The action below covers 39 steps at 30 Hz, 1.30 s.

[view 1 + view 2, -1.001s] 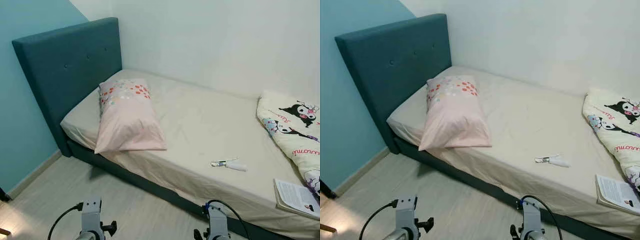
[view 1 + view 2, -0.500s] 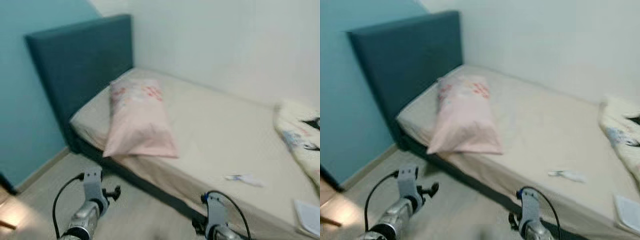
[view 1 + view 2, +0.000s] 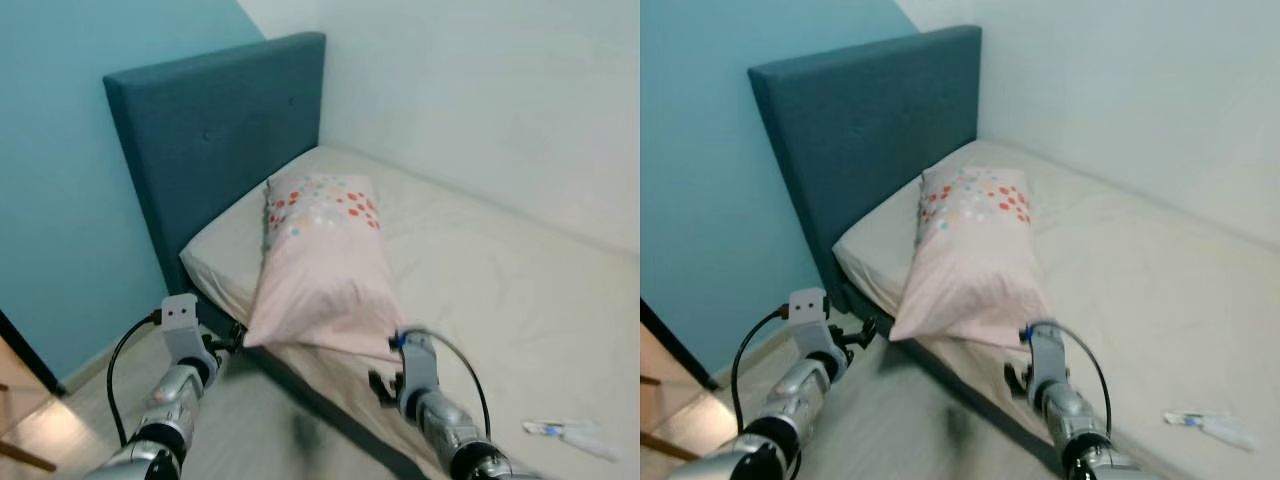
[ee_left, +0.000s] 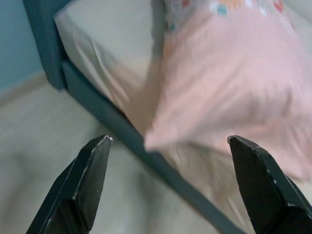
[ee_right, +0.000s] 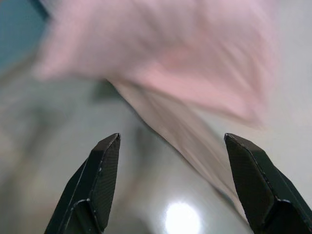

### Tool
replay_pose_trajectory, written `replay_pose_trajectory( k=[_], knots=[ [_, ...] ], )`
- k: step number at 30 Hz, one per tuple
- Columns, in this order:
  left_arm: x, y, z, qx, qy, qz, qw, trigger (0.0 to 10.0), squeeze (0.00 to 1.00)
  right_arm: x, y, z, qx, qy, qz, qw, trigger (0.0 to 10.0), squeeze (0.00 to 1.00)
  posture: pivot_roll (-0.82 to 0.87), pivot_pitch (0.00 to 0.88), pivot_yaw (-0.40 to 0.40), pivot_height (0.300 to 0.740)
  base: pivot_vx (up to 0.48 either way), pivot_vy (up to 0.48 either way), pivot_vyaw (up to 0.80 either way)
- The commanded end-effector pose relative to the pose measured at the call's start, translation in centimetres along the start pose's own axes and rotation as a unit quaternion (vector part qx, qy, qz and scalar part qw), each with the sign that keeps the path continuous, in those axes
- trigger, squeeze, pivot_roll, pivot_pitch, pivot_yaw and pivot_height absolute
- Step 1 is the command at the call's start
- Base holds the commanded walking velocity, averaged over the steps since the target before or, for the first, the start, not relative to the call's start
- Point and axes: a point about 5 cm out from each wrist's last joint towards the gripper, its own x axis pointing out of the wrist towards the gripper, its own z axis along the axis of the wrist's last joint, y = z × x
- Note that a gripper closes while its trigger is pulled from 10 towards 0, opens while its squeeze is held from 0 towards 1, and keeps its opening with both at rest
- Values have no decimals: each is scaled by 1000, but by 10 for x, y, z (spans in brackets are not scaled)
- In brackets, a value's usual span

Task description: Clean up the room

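A pink pillow point(image 3: 322, 260) with coloured dots at its top end lies lengthwise on the bed point(image 3: 480, 290), its dotted end towards the teal headboard point(image 3: 215, 140) and its lower corner hanging just over the bed's near edge; the left tool point(image 4: 168, 183) hangs over the floor point(image 4: 44, 146) just short of that corner, fingers point(image 4: 90, 178) spread wide, gripping nothing and touching nothing; the right tool point(image 5: 170, 183) sits near the pillow's lower edge above the bed's side, likewise wide open and empty; a small white tube-like item point(image 3: 565, 432) lies on the sheet well apart from the pillow, towards the foot.
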Motion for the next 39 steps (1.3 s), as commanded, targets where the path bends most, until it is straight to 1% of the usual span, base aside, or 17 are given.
replay_pose_trajectory(
  k=[1, 3, 4, 7, 8, 10, 12, 15, 24, 25, 29, 31, 32, 36, 37, 38, 39],
  knots=[
    [5, -7, 11, -9, -26, -15, 999, 10000, 0, -2, -7, 1, 1, -8, -5, 1000, 10000, 0, -77, 0, -39, 740, 368, 0, 0],
    [7, -11, 16, -13, -39, -24, 999, 10000, 0, 1, -7, 15, -4, -34, 2, 999, 10000, 0, -79, 0, -40, 740, 371, 0, 0],
    [7, -11, 16, -13, -39, -24, 999, 10000, 0, 1, -7, 15, -4, -34, 2, 999, 10000, 0, -79, 0, -40, 740, 371, 0, 0],
    [9, -16, 22, -18, -52, -37, 998, 10000, 0, 4, -7, 37, -6, -72, 6, 997, 10000, 0, -88, 0, -39, 740, 369, 0, 0],
    [9, -16, 22, -18, -52, -37, 998, 10000, 0, 4, -7, 37, -6, -72, 6, 997, 10000, 0, -88, 0, -39, 740, 371, 0, 0],
    [10, -21, 24, -20, -56, -45, 997, 10000, 0, 5, -11, 55, -3, -103, 1, 995, 10000, 0, -85, 0, -37, 740, 368, 0, 0],
    [10, -21, 24, -20, -56, -45, 997, 10000, 0, 5, -11, 55, -3, -103, 1, 995, 10000, 0, -85, 0, -37, 740, 368, 0, 0],
    [10, -22, 24, -21, -59, -49, 997, 10000, 0, 5, -11, 66, 0, -123, 2, 992, 10000, 0, -86, 0, -37, 740, 369, 0, 0],
    [9, -21, 23, -24, -59, -51, 997, 10000, 0, 5, -12, 69, 4, -132, 0, 991, 10000, 0, -89, 0, -32, 740, 368, 0, 0],
    [10, -21, 21, -24, -49, -46, 997, 10000, 0, 5, -14, 68, 6, -127, -2, 992, 10000, 0, -89, 0, -30, 740, 304, 0, 0],
    [10, -19, 15, -24, -21, -31, 999, 10000, 0, 4, -17, 63, 10, -117, -8, 993, 10000, 0, -93, 0, -26, 740, 0, 0, -763],
    [10, -19, 14, -25, -19, -33, 999, 10000, 0, 4, -18, 63, 7, -117, -12, 993, 10000, 0, -93, 0, -26, 740, 0, 0, -763],
    [9, -19, 10, -26, -6, -35, 999, 10000, 0, 3, -25, 60, 25, -110, -31, 993, 10000, 0, -93, 0, -24, 740, 0, 0, -763],
    [8, -20, 7, -27, 5, -39, 999, 10000, 0, 1, -31, 58, 38, -108, -43, 992, 10000, 0, -93, 0, -23, 740, 0, 0, -767],
    [8, -20, 5, -30, 11, -40, 999, 10000, 0, 0, -34, 57, 38, -105, -50, 992, 10000, 0, -94, 0, -20, 740, 0, 0, -769],
    [8, -19, 2, -58, 20, -38, 997, 10000, 0, -1, -38, 56, 38, -102, -60, 992, 10000, 0, -94, 0, -20, 740, 0, 0, -763],
    [8, -19, 2, -58, 20, -38, 997, 10000, 0, -1, -38, 56, 38, -102, -60, 992, 10000, 0, -94, 0, -20, 740, 0, 0, -763]
  ],
)
